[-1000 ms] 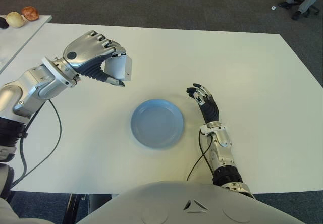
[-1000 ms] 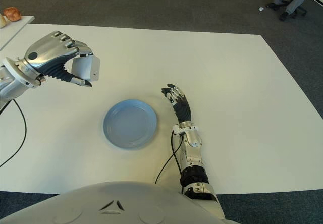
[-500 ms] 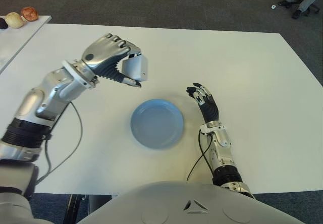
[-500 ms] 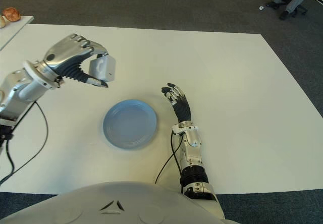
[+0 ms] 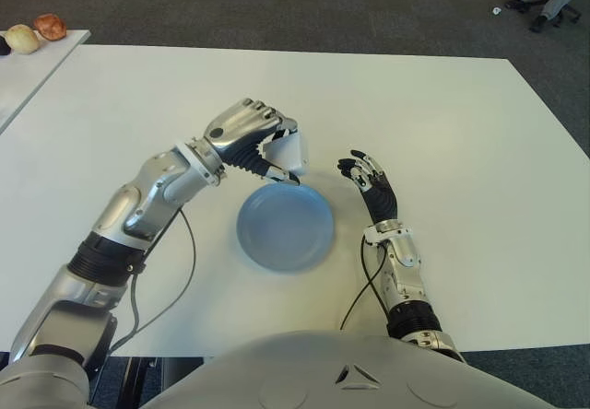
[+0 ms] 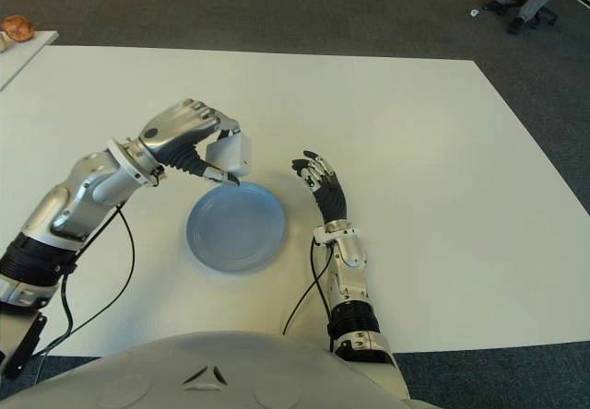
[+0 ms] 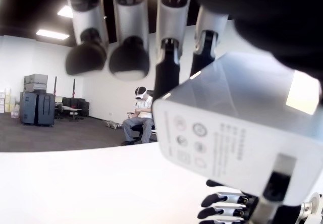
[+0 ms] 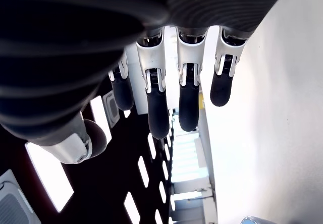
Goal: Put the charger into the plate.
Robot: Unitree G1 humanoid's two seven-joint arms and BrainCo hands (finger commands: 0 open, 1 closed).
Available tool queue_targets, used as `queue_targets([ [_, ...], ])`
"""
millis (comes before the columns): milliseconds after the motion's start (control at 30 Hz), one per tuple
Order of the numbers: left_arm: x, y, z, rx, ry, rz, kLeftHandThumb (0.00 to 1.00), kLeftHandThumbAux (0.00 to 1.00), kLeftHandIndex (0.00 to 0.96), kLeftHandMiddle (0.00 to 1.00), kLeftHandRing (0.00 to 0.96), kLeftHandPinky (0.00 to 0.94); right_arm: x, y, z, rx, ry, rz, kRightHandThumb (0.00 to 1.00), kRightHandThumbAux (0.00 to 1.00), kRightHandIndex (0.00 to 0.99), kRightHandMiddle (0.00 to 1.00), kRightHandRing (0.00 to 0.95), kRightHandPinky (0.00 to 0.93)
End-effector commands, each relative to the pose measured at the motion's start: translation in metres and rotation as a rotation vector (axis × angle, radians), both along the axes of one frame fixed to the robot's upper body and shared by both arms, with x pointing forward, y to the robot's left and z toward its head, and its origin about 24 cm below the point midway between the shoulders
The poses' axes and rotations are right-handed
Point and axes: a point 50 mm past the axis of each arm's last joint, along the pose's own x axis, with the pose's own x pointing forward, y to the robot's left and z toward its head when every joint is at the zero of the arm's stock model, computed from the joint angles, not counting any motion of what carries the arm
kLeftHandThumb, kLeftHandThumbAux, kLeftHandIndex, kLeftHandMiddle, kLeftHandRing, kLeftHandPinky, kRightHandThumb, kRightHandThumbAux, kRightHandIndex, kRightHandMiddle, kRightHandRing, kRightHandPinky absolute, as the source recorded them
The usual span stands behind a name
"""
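Left hand (image 5: pixel 247 133) fingers curled around white charger (image 5: pixel 289 153), holding it over far rim of blue plate (image 5: pixel 284 227), poised for release. Right hand (image 5: pixel 367 177) beside plate's right edge, fingers loosely spread, holding nothing.

White charger (image 5: pixel 289 151) held above blue plate's (image 5: pixel 285 227) far rim.

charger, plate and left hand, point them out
charger (image 5: pixel 291 152), left eye view, its white side face
plate (image 5: pixel 285 229), left eye view, bare centre
left hand (image 6: pixel 187 131), right eye view, silver back
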Motion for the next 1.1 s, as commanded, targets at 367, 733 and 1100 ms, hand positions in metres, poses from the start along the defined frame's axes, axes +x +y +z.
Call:
queue_targets([
  [367, -0.011, -0.029, -0.045, 0.099, 0.12, -0.103, 0.753, 0.697, 0.443, 0.868, 0.861, 0.814, -0.022, 0.005, -0.029, 0.034, 0.174, -0.018, 0.0, 0.548, 0.189, 0.347, 0.293, 0.242],
  [733, -0.016, -0.033, -0.054, 0.14, 0.136, -0.133, 0.752, 0.696, 0.443, 0.864, 0.86, 0.815, -0.022, 0.007, -0.028, 0.038, 0.178, -0.026, 0.0, 0.546, 0.194, 0.349, 0.291, 0.241],
  [1100, -0.02, -0.032, -0.06, 0.163, 0.131, -0.157, 0.752, 0.696, 0.443, 0.862, 0.859, 0.819, -0.022, 0.006, -0.027, 0.037, 0.163, -0.018, 0.0, 0.543, 0.19, 0.352, 0.293, 0.235],
])
